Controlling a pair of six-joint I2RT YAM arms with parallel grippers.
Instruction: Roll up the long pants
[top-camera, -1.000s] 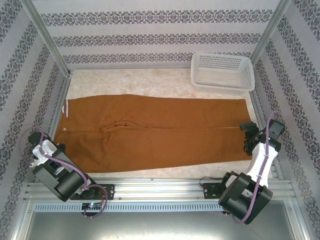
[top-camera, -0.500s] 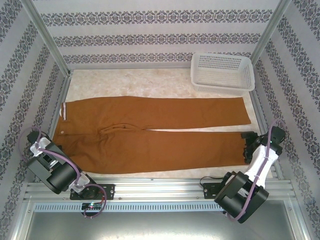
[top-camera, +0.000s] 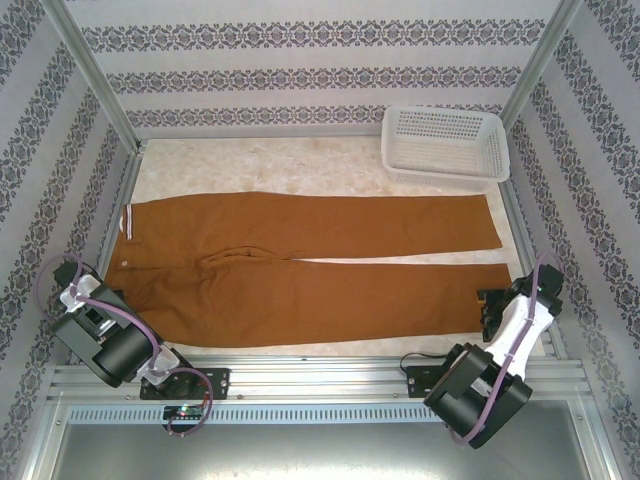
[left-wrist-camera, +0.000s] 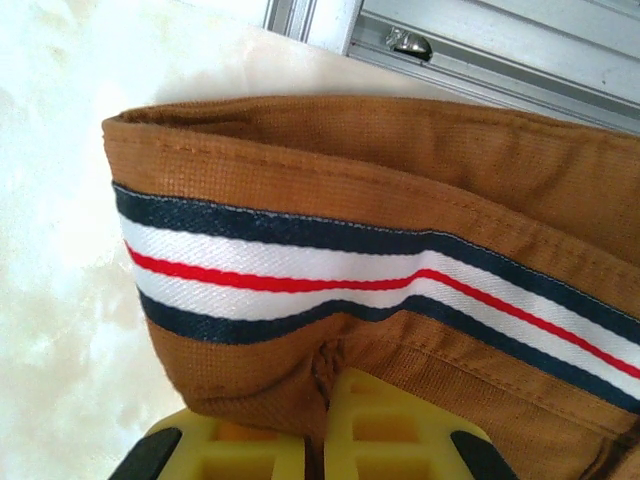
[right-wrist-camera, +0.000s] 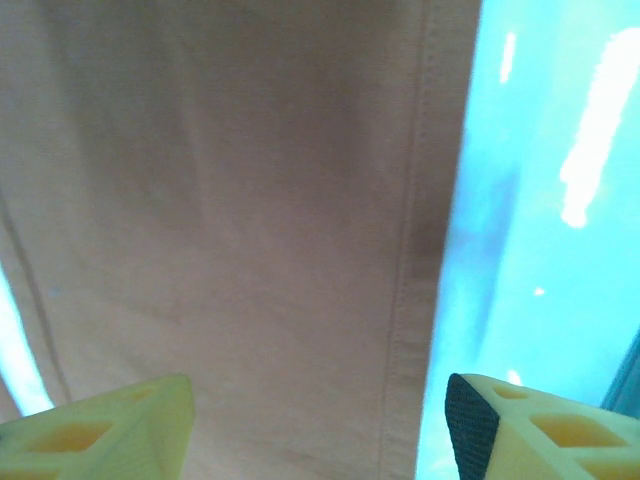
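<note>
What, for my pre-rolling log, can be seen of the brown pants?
The rust-brown soft fabric long pants lie flat, unrolled, across the pale table: waistband left, hems right, legs parted. Navy-white-red striped tape lines the waistband. The left end effector pinches the waistband; the right end effector is open over the near leg's hem.

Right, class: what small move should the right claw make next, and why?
Probably lower the right claw and close it on the near leg's hem: its jaws stand open above it, the long pants lie flat, and the left claw pinches the waistband.
</note>
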